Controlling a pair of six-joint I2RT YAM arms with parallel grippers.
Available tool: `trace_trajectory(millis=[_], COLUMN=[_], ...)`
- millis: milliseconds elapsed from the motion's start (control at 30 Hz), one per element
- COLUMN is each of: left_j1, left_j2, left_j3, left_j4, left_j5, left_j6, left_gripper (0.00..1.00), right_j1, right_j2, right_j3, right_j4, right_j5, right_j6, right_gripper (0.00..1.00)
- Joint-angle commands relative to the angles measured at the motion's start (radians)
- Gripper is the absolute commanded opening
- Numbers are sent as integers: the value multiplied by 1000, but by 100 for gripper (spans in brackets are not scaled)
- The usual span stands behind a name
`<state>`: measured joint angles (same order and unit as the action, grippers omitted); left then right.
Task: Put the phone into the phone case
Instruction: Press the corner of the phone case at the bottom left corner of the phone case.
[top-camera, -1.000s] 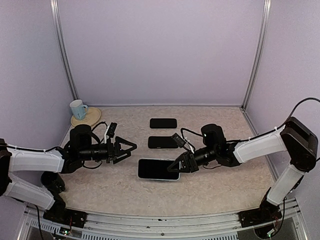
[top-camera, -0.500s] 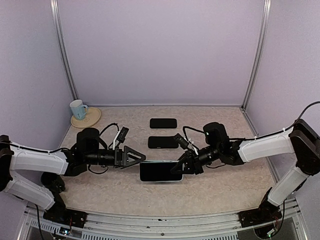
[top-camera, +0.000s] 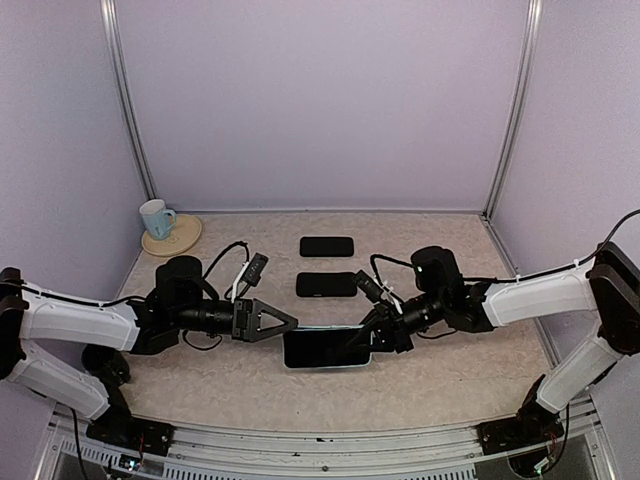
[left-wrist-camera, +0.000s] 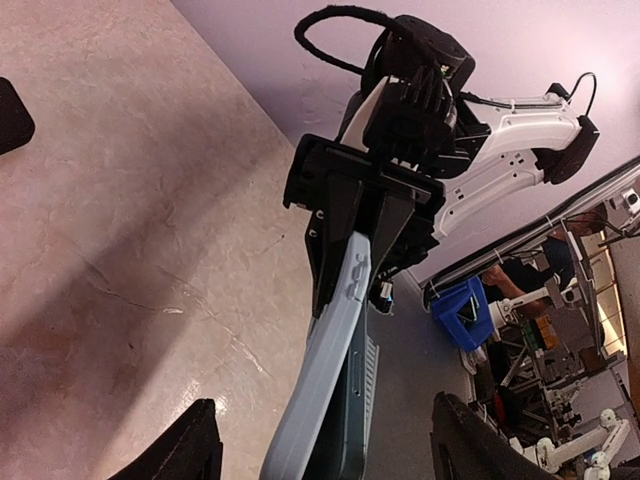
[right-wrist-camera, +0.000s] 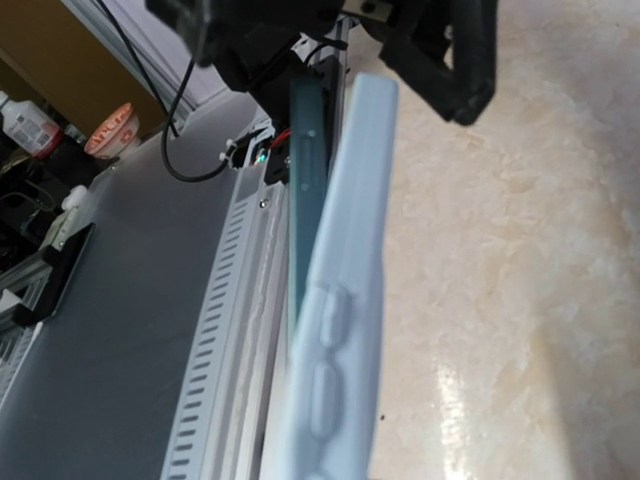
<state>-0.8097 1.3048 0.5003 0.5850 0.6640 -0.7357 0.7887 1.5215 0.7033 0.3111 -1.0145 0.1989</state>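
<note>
Flat phones (top-camera: 326, 285): two are counted (one behind the other).
Case (top-camera: 325, 350): one, clamped by the right claw (top-camera: 370, 342).
Left claw (top-camera: 288, 327): spread open, now brought up to the case.

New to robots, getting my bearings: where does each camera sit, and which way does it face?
Top external: above and behind the arms, looking down on the table; both arms show, left gripper and right gripper at the phone case.
Left wrist: on the left arm, looking along the case at the right gripper; its own fingers flank the bottom.
Right wrist: on the right arm, looking along the case toward the left gripper; its own fingers unclear.
Shared: both wrist views see the case edge-on, from opposite ends.
</note>
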Motion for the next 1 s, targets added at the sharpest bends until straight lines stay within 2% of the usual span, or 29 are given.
trace_trajectory(millis=[0, 467, 767, 967], left_j1=[-12, -29, -29, -29], left_j2=[-1, 33, 36, 34], left_j3=[22, 40, 51, 61], left_j4=[49, 41, 26, 4], left_j5=[33, 68, 65, 61], left_j6=[12, 23, 29, 37], left_gripper=[69, 57, 27, 21], right_j1=[-7, -8, -14, -27], right_j2=[-36, -36, -17, -24], right_j3=[2, 4, 15, 15], right_j4=[37, 36, 15, 5], right_j5=[-36, -17, -5, 22], right_j6=[-15, -16, -23, -18], right_gripper=[0, 0, 0, 0])
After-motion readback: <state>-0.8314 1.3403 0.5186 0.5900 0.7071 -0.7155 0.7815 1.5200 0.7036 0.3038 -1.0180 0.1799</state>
